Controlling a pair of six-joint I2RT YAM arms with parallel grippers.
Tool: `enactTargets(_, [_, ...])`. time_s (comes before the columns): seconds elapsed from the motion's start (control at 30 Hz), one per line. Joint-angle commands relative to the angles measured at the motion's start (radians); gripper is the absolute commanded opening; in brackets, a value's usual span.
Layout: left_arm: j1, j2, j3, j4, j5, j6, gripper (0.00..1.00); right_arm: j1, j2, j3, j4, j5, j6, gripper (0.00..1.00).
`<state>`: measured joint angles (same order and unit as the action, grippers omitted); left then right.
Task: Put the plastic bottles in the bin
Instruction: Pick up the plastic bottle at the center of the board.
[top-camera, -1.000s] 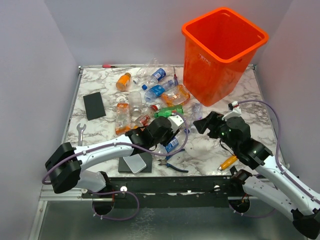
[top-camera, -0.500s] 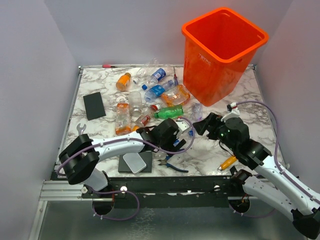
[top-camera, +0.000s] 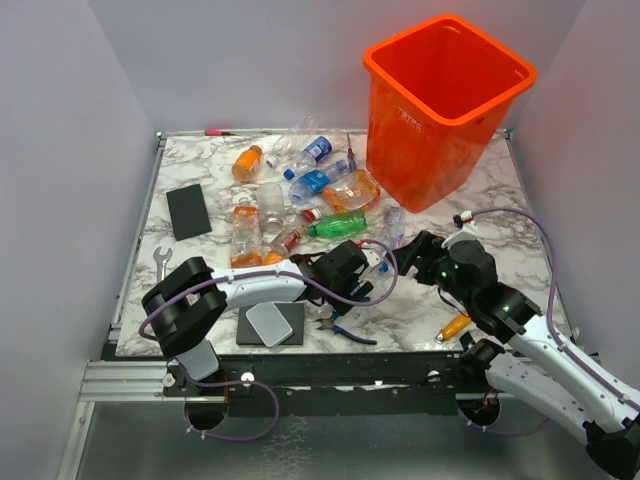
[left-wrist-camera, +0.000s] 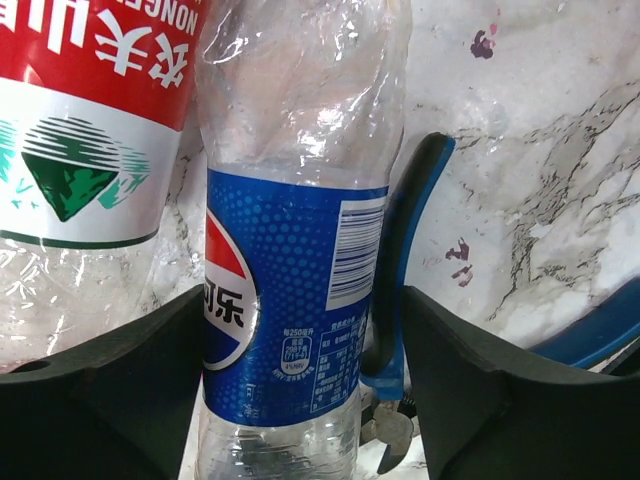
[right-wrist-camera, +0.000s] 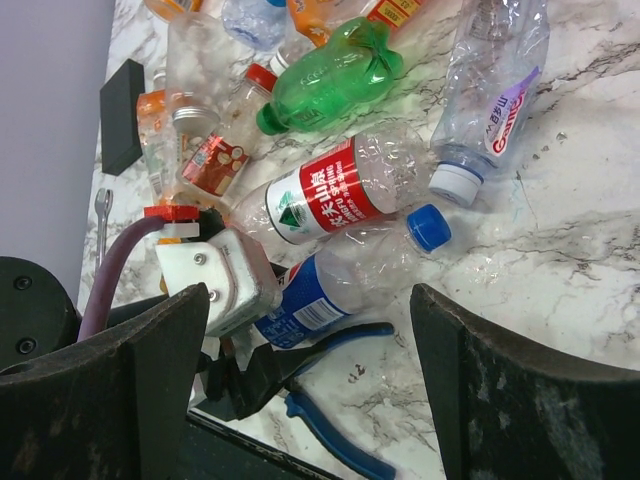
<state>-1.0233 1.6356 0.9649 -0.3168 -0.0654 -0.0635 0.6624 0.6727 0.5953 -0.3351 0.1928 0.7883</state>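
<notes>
the blue-label bottle lies low centre, well apart from the bin at upper right. my left gripper has just dropped astride it, jaws spread; i judge the grab is next. right gripper hangs open.

2 table-mounted robot arms in white shells with bulky black joints: the left arm and right arm each trail a looping purple cable. A screwed white box on the left wrist carries a red connector. The left gripper and right gripper have matte black, wedge-shaped fingers.
</notes>
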Motion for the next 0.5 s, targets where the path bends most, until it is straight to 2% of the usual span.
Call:
enactTargets(0.0, [-0.003, 0.018, 0.028, -0.018, -0.034, -0.006, 0.73, 0.007, -0.019, -0.017, 0.008, -0.006, 0.000, 0.85])
enactTargets(0.27, [-0.003, -0.042, 0.004, 0.031, -0.086, -0.004, 0.60, 0.006, -0.020, -0.014, 0.010, -0.003, -0.011, 0.85])
enactTargets(0.47, [-0.004, -0.052, -0.001, 0.034, -0.079, -0.003, 0.65, 0.006, -0.005, -0.009, 0.016, -0.003, -0.008, 0.85])
